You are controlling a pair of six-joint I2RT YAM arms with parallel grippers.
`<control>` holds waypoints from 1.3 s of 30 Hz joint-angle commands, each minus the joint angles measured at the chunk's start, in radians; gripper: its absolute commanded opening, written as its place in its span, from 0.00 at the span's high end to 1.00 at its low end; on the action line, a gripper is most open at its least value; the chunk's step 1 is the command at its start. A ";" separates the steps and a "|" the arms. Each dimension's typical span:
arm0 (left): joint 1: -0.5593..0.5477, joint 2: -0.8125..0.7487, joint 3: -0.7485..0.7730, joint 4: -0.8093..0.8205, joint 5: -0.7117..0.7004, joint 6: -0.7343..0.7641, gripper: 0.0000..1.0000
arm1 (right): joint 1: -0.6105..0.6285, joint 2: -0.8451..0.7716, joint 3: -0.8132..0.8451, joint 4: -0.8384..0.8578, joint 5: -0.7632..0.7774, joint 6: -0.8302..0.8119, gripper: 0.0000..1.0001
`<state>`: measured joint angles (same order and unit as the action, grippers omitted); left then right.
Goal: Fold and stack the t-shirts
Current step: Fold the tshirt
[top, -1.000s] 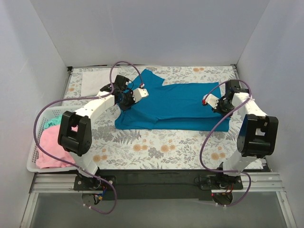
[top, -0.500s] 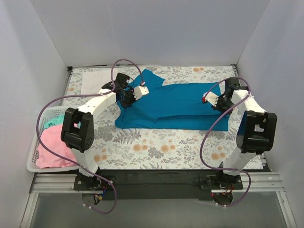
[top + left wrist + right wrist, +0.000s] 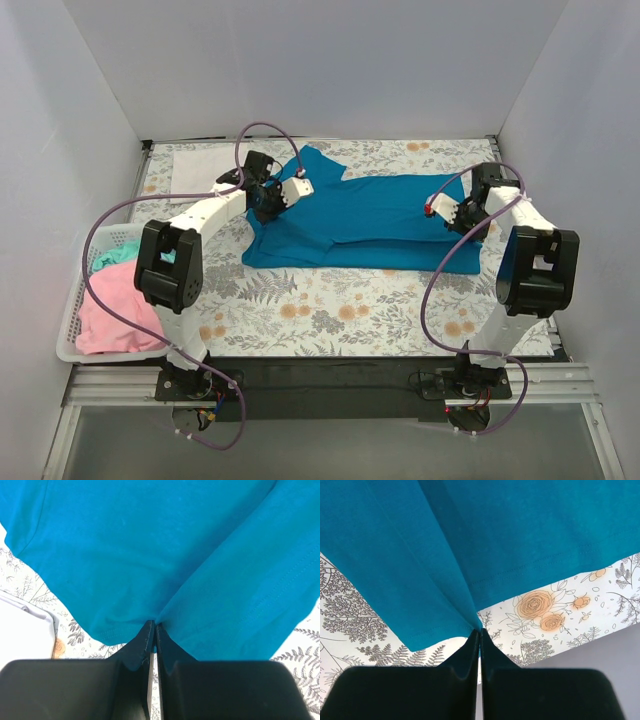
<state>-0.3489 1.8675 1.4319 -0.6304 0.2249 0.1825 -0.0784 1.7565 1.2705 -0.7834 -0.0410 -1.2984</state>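
Note:
The teal-blue t-shirt [image 3: 370, 220] lies spread across the middle of the floral table, partly folded lengthwise. My left gripper [image 3: 262, 203] is shut on the shirt's left edge; the left wrist view shows the cloth [image 3: 165, 555] pinched between the black fingers [image 3: 137, 650]. My right gripper [image 3: 470, 222] is shut on the shirt's right edge, and the right wrist view shows the hem [image 3: 430, 565] pinched and lifted over the floral cloth. A white t-shirt [image 3: 205, 168] lies flat at the back left. Pink [image 3: 110, 310] and mint green [image 3: 115, 257] shirts sit in the basket.
The white slatted basket [image 3: 72, 330] stands at the left edge, near the left arm's base. White walls close in the table on three sides. The floral cloth [image 3: 340, 310] in front of the teal shirt is bare.
Both grippers have moved a little toward the back with the shirt's edges, and the shirt's near edge has drawn back and straightened.

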 commanded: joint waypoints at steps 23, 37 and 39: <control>0.158 -0.008 0.182 -0.256 0.203 -0.251 0.65 | -0.101 0.014 0.216 -0.121 -0.016 0.079 0.32; 0.182 -0.127 -0.140 -0.154 0.197 -0.564 0.58 | -0.156 0.052 0.102 -0.226 -0.309 0.476 0.53; 0.180 -0.088 -0.134 -0.157 0.176 -0.583 0.58 | -0.155 0.063 0.075 -0.185 -0.312 0.493 0.54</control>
<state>-0.1711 1.7607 1.2892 -0.8284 0.4278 -0.3309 -0.2352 1.8046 1.3678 -1.0126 -0.2779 -0.8875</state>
